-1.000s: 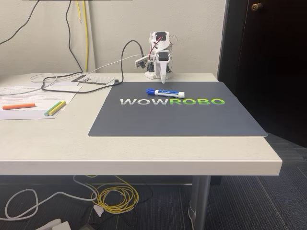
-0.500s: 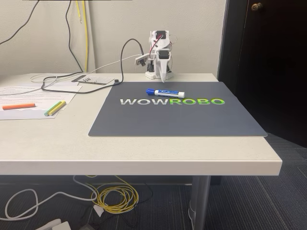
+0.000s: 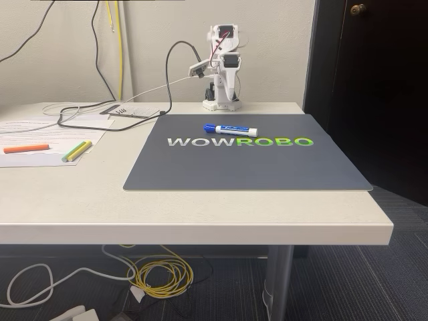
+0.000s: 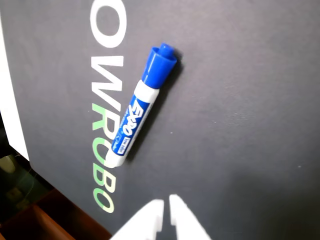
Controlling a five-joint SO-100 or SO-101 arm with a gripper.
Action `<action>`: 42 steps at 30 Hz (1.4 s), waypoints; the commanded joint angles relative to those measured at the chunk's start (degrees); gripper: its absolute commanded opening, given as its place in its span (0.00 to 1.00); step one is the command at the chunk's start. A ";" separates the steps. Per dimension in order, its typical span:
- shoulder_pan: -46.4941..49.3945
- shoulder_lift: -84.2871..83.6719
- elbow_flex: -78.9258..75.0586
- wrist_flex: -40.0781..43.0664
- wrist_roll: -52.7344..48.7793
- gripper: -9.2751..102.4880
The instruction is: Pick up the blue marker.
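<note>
Blue marker (image 4: 141,107) flat mid-mat, open mat (image 4: 240,125) around, gripper (image 4: 165,206) clenched above, empty

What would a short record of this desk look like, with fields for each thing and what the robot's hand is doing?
marker: blue marker lying flat on the mat, cap toward the left in the fixed view
mat: dark mat with printed letters, on a pale table
arm: white arm at the back edge of the table, folded upright
hand: hand above the mat, apart from the marker, fingertips nearly together, holding nothing
other pens: orange highlighter and yellow-green highlighters on papers at the left
task status: marker not yet picked up
</note>
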 commanded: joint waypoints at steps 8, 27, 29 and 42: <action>-1.05 -17.67 -11.34 -2.11 1.32 0.19; 1.05 -37.88 -18.46 -9.23 12.74 0.29; 1.41 -39.11 -19.16 -10.02 12.66 0.29; 2.11 -53.09 -28.74 -8.44 11.43 0.34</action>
